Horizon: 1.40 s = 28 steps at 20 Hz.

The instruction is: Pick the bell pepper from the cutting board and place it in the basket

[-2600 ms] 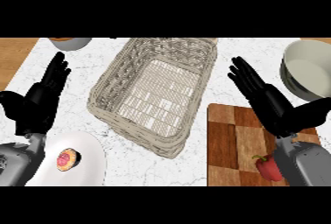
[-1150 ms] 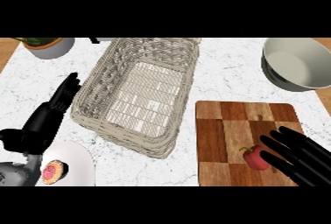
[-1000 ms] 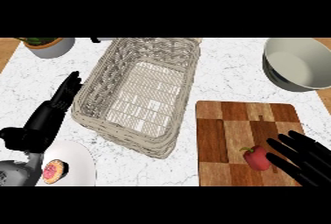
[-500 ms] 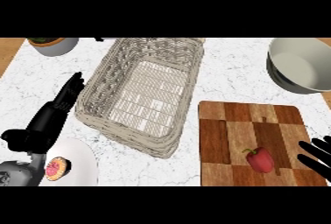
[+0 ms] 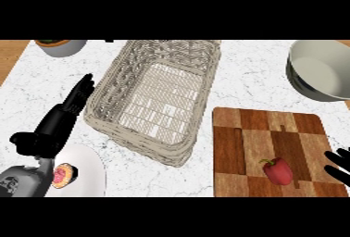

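A red bell pepper (image 5: pixel 278 171) with a green stem lies on the wooden cutting board (image 5: pixel 273 139), near its front middle. The empty wicker basket (image 5: pixel 159 95) stands to the board's left. Only the fingertips of my right hand (image 5: pixel 339 165) show at the right edge, straight and spread, a short way right of the pepper and apart from it. My left hand (image 5: pixel 56 125) rests open, fingers up, just left of the basket.
A grey bowl (image 5: pixel 322 69) stands at the back right, behind the board. A white plate (image 5: pixel 90 172) with a round pink-and-brown food item (image 5: pixel 64 175) sits at the front left, under my left forearm. A potted plant shows at the back left.
My right hand was beside the pepper a second ago and has drawn back right, out to the edge. The pepper stays on the board. The left hand has moved slightly right, closer to the basket.
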Each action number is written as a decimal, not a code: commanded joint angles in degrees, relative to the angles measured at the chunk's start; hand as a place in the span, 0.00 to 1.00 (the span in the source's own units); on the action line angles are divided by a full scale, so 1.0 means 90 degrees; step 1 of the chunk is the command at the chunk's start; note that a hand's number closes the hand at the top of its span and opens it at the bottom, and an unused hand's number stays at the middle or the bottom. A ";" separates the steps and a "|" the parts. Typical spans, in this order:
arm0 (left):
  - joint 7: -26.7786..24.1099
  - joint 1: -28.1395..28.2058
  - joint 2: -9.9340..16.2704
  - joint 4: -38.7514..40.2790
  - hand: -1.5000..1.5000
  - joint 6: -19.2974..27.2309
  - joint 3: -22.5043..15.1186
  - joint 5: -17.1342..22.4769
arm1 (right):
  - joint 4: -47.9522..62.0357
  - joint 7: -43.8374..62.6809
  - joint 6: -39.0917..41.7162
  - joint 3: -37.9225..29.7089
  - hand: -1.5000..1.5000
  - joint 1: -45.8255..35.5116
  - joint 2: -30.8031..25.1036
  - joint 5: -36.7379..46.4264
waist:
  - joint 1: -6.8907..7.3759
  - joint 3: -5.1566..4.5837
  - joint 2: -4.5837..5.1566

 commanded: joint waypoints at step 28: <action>0.0324 -0.0022 -0.1015 -0.0100 0.50 -0.0962 0.0954 -0.0926 | 0.1702 -0.1841 -0.0887 0.1119 0.00 -0.0678 0.2130 0.2213 | 0.0047 -0.0001 0.0013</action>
